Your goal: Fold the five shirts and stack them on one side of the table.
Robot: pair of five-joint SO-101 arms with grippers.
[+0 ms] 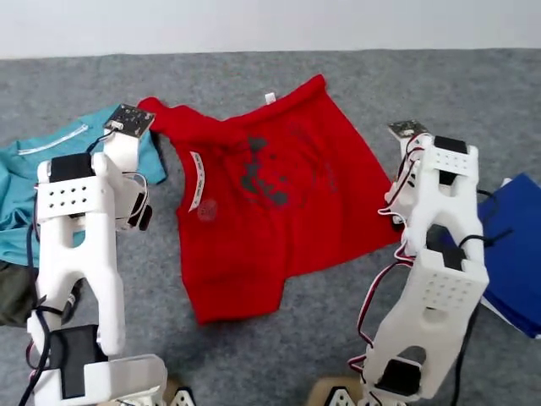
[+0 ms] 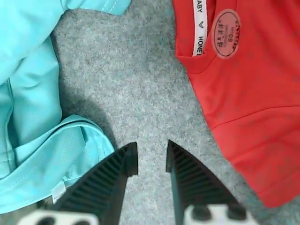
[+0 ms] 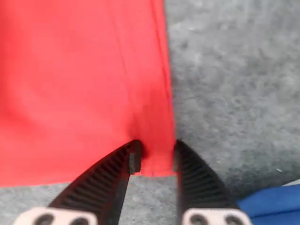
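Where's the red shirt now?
High view: the red shirt lies spread at centre, teal shirt on its left, blue shirt far right; a hem corner sits between the fingers of the right gripper.

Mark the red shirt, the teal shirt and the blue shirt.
Red shirt (image 1: pixel 254 228), high view, middle of the body, below the dark print.
Teal shirt (image 2: pixel 33 93), left wrist view, flat stretch of fabric above the folded hem.
Blue shirt (image 1: pixel 522 254), high view, middle of its visible fabric.
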